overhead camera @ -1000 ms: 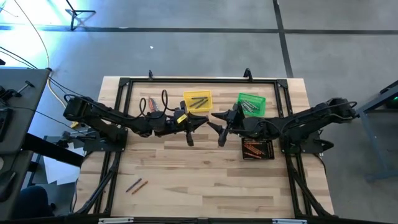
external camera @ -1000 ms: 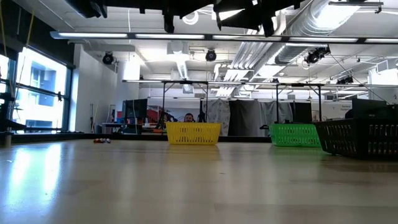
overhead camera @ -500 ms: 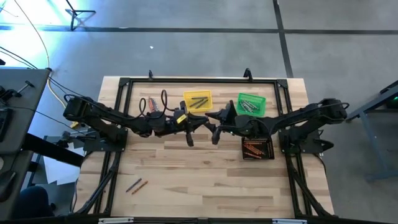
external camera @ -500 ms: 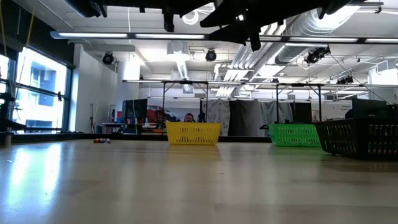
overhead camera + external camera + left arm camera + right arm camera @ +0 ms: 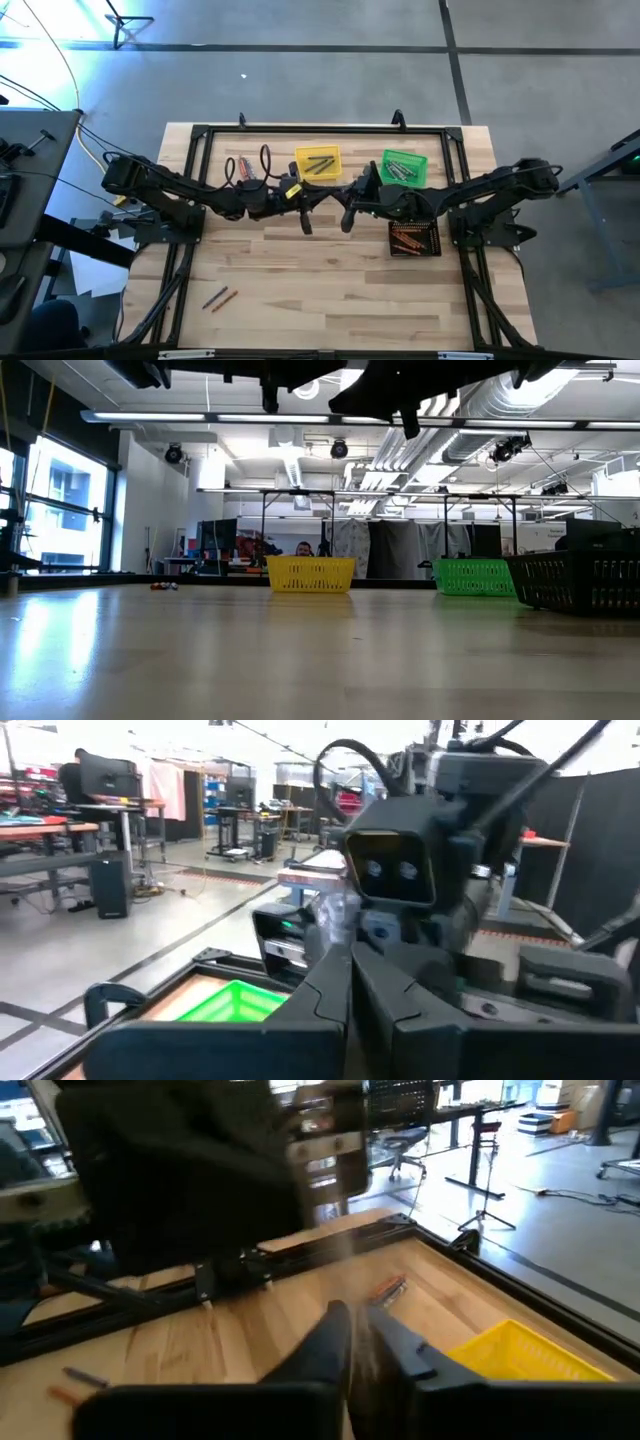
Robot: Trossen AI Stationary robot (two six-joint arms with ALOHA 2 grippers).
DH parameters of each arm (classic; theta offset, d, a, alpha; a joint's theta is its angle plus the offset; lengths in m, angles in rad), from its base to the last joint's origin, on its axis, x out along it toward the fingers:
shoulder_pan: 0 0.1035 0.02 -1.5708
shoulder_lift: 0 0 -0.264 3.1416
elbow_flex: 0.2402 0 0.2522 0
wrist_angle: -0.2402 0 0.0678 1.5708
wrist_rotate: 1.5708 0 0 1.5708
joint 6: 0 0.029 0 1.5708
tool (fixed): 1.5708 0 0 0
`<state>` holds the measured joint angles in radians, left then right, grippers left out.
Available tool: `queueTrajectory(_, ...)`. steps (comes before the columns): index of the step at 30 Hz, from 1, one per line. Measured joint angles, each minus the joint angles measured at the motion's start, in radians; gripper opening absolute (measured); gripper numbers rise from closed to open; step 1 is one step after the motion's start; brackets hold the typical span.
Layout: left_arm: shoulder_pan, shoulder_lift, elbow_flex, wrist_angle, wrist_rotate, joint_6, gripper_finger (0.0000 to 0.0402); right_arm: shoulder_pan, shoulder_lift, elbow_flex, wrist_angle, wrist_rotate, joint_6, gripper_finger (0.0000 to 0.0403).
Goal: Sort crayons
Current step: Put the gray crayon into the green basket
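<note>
Above the middle of the table my two grippers face each other, almost tip to tip. My left gripper is shut, and nothing shows between its fingers. My right gripper is also shut, with no crayon visible in it. Orange crayons lie in the black bin. Grey crayons lie in the green bin, and more crayons lie in the yellow bin. Two loose crayons rest on the table near its front left. A few more crayons lie at the far left.
A black frame runs around the table's edges. Cables loop from my left arm, above the table near the far-left crayons. The three bins stand at the far middle and right. Bare wood stretches across the near half of the table.
My right gripper has moved a little toward the table's left, nearer my left gripper, and sunk slightly. Its fingers stood wide apart a second ago and have now shut.
</note>
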<state>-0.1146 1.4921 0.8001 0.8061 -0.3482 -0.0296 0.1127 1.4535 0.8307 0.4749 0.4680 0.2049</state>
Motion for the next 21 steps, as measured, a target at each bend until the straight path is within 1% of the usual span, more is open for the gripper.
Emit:
queueTrajectory(2,-0.003,0.0,0.0,-0.002,0.003,0.0,0.0001,-0.003,0.0,0.0,0.004,0.006,0.001,0.0007)
queueTrajectory(14,-0.005,0.0,0.0,-0.002,0.0,0.017,0.0001,-0.002,-0.007,0.0,-0.011,-0.009,-0.004,0.0002)
queueTrajectory(17,-0.008,0.0,0.0,-0.003,-0.001,0.033,0.0,-0.01,-0.039,0.0,-0.06,-0.012,-0.012,0.0002)
queueTrajectory(21,-0.015,0.0,0.0,-0.028,-0.004,0.034,0.0,-0.041,-0.138,-0.001,-0.228,0.047,-0.006,0.0001)
